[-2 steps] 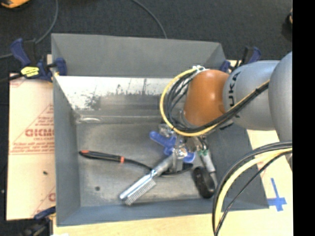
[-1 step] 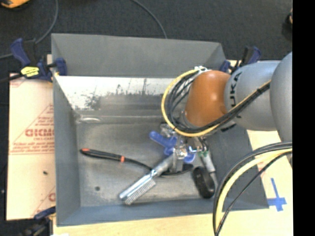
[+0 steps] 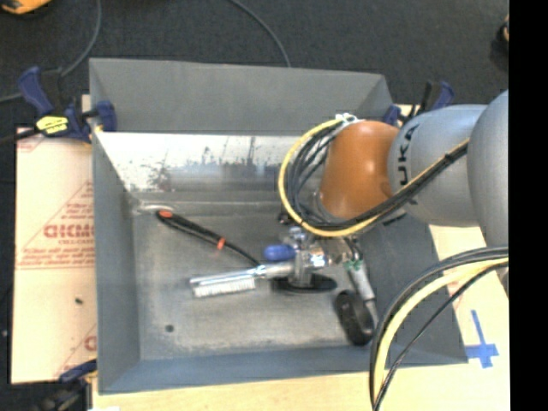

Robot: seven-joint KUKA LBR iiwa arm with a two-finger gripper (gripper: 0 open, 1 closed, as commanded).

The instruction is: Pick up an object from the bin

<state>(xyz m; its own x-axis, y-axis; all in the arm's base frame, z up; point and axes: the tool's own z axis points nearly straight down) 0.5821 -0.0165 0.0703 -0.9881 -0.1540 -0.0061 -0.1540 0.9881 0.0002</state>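
Pincer (image 3: 306,262) over silver tool (image 3: 224,282)

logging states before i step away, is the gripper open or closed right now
Gripper: cannot be told from this view. It sits at the blue-tipped end of the silver tool.

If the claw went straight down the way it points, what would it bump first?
Probably the right end of the silver tool, just under the claw. A flat black thing lies beside it and might come first; depth is unclear.
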